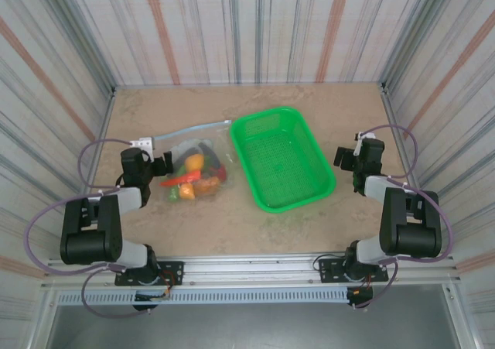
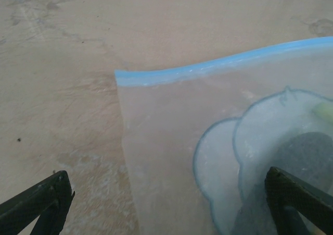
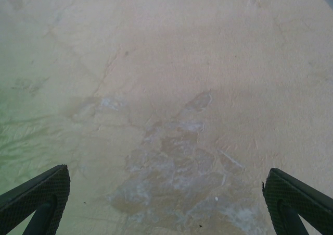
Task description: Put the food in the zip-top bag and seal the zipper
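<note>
The zip-top bag (image 2: 166, 141), holding the food (image 1: 195, 177), likely handles limp and slippery; pinch the stiffer zipper (image 2: 208, 68) at its corner. Left gripper (image 2: 166, 188) and right gripper (image 3: 166, 177) stand wide open, empty.

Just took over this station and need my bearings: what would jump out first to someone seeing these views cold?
The bright green mesh basket stands mid-table. Just left of it lies the clear zip-top bag with colourful food already inside and its blue zipper along the far edge. The left gripper is open at the bag's corner, and the right gripper is open over the tabletop.
</note>
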Robot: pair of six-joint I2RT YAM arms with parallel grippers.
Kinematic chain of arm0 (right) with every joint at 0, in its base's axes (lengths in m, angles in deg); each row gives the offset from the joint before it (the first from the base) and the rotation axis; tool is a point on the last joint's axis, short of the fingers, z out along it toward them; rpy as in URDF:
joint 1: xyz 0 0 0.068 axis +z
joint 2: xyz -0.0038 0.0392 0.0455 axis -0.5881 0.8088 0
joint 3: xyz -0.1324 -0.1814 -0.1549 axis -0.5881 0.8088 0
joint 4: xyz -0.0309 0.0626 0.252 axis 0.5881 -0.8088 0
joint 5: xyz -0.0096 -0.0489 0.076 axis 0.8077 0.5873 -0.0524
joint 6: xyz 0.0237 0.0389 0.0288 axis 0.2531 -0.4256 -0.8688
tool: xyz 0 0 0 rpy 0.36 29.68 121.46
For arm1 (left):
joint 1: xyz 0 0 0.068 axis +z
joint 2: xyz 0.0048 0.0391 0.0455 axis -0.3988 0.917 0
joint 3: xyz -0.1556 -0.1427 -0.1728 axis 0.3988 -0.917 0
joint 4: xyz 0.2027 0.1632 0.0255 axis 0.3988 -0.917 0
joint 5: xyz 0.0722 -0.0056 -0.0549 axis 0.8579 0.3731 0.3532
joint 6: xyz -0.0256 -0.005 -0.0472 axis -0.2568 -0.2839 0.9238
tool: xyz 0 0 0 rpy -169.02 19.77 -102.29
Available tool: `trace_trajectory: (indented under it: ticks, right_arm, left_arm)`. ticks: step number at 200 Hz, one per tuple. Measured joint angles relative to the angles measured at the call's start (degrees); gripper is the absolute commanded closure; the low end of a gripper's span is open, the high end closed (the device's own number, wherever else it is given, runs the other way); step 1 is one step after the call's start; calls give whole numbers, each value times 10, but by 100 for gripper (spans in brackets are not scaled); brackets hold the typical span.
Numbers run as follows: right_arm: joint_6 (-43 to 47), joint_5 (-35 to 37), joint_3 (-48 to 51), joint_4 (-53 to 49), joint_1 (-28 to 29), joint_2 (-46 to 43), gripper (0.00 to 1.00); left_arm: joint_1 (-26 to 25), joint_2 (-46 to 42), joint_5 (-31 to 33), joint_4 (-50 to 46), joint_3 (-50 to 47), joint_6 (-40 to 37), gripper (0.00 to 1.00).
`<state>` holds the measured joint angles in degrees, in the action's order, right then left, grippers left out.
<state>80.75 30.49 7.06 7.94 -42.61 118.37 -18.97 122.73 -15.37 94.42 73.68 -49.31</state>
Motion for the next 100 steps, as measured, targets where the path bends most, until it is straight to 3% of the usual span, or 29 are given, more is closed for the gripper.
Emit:
trace_trajectory:
  ticks: [39,78,100]
  right_arm:
    - [-9,-26,11,51,-2,0,1]
    - [-6,-59,101,247,26,43,1]
    - [4,-79,134,269,37,57,1]
  left_arm:
    - [-42,41,4,101,-16,-28,1]
    - [-52,47,25,110,-25,-32,1]
    - [-54,47,30,109,-21,-40,1]
